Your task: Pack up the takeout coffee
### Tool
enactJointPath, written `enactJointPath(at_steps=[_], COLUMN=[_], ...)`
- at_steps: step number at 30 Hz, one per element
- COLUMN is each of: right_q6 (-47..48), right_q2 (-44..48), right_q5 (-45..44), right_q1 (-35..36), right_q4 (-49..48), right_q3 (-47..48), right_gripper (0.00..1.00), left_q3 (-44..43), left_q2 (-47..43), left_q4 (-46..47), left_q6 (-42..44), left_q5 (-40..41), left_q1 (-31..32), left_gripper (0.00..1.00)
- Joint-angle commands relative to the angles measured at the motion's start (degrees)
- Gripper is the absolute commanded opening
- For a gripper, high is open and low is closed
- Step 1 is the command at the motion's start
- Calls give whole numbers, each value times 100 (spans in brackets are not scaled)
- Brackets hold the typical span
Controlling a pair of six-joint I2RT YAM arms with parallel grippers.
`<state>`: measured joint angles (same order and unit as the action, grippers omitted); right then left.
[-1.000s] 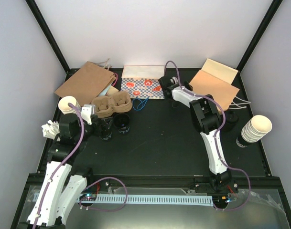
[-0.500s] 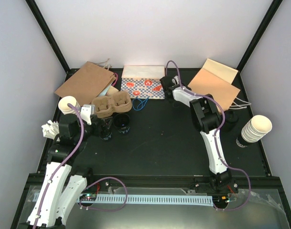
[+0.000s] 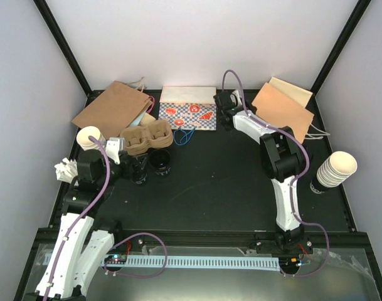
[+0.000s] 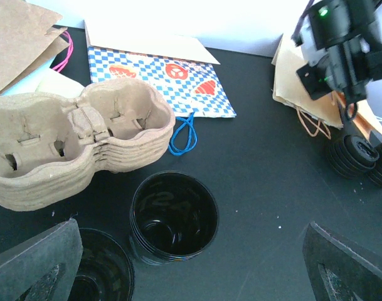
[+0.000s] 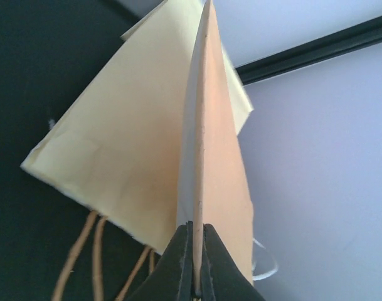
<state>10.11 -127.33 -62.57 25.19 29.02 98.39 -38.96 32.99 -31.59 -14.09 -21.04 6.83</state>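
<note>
Two black takeout coffee cups stand side by side at the left, one (image 3: 160,160) (image 4: 174,216) just in front of the cardboard tray (image 3: 147,138) (image 4: 78,144), the other (image 3: 139,174) (image 4: 100,273) partly cut off by the lower left edge of the left wrist view. My left gripper (image 3: 138,167) (image 4: 191,273) hangs open just above them, its fingers (image 4: 34,269) wide apart and holding nothing. At the back right my right gripper (image 3: 251,110) (image 5: 195,266) is shut on the thin edge of a tan paper bag (image 3: 283,111) (image 5: 128,157), which stands up between the jaws.
A brown paper bag (image 3: 112,106) and a blue checkered bag (image 3: 187,113) lie at the back, with a blue loop (image 3: 185,136) in front. White paper cups are stacked at the right (image 3: 336,168); a stack of white cups (image 3: 90,137) and crumpled paper (image 3: 66,169) sit at the left.
My right gripper went from open to shut on the tan bag's edge, and that arm rose, shifting the bag. The left arm and the cups have not moved.
</note>
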Motion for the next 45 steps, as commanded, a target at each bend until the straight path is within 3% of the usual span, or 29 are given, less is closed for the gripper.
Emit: enactJointPath(at_steps=[1,9,16,21,24,28,34,39,45], right_q6=[82,226,611,415,-62,-690,-1295,-2165,-2852], right_q2=[726,1740,2604,2978,3370,4040,5368,6515,7388], right_q5=[-446,-507,-537,-182,464,2509,5021,5722,6284], right_q1=[108,491,1443,2154,2502,2613,2610,2605,2600], right_q4=[-233,-4,-243,496,1039,1489,467,-558,-1012], right_q3=[-47,-57,-196,194,477,636,-714,-2035,-2956], right_gripper=[1,1,1,1,1,1,2,1,1], left_q3=[-33,-24,-23,-15,-7,-6,-11,-7,5], left_q2=[-63,-164,-146,-196,-204,-197,-179,-163,-142], left_q4=[118,134,136,138,147,148,145,144,168], left_q6=[55,48,43,34,32,24,29,29,6], left_q5=[-13,3,-14,11,21,30,53,39,-20], left_q1=[30,79,143,177,205,222,248,249,266], left_gripper=[99,99,99,99,99,99,99,99,99])
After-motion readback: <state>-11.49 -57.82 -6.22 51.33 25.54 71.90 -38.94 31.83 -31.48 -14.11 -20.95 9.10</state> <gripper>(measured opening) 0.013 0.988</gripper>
